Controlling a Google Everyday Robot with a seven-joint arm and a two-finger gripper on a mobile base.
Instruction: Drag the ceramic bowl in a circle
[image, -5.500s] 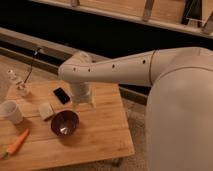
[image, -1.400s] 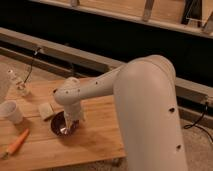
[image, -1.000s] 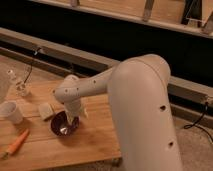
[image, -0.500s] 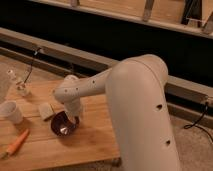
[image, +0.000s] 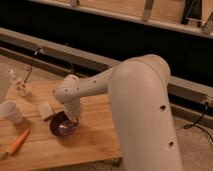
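Against the earlier frames, the arm has come down over the table (image: 95, 145) and the gripper (image: 75, 120) has closed. It is now clenched on the right rim of the ceramic bowl (image: 62, 126). The bowl itself has stayed in about the same spot, on the middle of the wooden top.

We note bare board to the right of the bowl and in front of it, up to the front edge. On the left, a pale block (image: 46, 110) lies just beside the bowl's far-left rim. A white cup (image: 11, 111) and a carrot (image: 16, 142) lie farther left, near that edge.

The bowl stands upright with its opening facing up. Being round, it has no long axis.
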